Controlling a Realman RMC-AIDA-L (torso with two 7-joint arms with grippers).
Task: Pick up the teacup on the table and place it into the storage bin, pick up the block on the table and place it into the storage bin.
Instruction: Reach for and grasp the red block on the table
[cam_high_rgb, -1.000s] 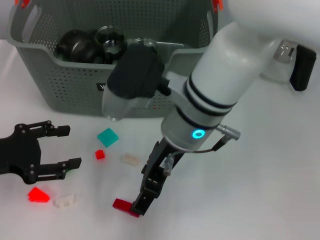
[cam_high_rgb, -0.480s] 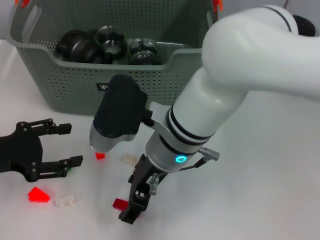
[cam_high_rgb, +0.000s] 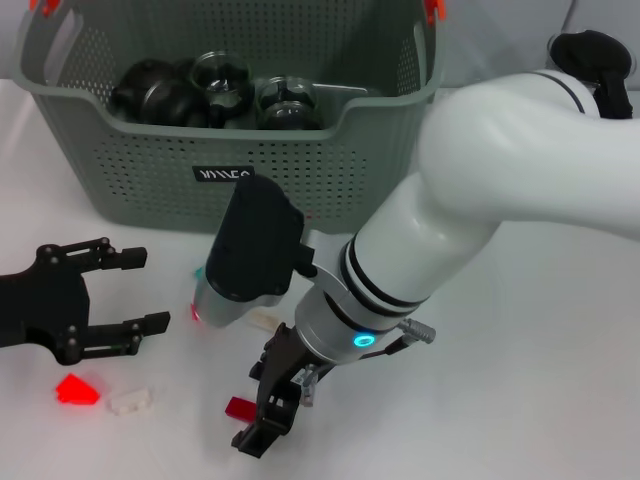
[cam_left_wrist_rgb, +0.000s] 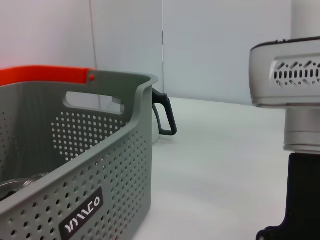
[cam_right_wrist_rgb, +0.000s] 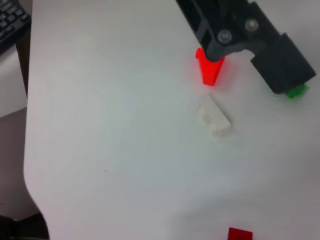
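The grey-green storage bin (cam_high_rgb: 150, 150) stands at the back; glass teacups (cam_high_rgb: 222, 76) and dark round items lie inside it. A dark red block (cam_high_rgb: 239, 408) lies near the front edge, with my right gripper (cam_high_rgb: 265, 422) low beside it, touching or nearly so. A small red block (cam_high_rgb: 196, 314) and a clear one (cam_high_rgb: 262, 320) peek out by the right forearm. My left gripper (cam_high_rgb: 148, 290) hovers open and empty at the left, above a bright red block (cam_high_rgb: 77, 388) and a white block (cam_high_rgb: 130, 401). The right wrist view shows the same bright red block (cam_right_wrist_rgb: 210, 70) and white block (cam_right_wrist_rgb: 214, 116).
In the left wrist view the bin's wall (cam_left_wrist_rgb: 100, 165) fills the near side, with a teapot's black handle (cam_left_wrist_rgb: 165, 114) behind it and my right arm (cam_left_wrist_rgb: 290, 85) opposite. The table edge (cam_right_wrist_rgb: 30, 175) and a keyboard (cam_right_wrist_rgb: 11, 20) lie beyond the blocks.
My right arm has swung down and to the left, now covering the teal block. Its gripper shifted slightly left along the dark red block. The left gripper stayed put.
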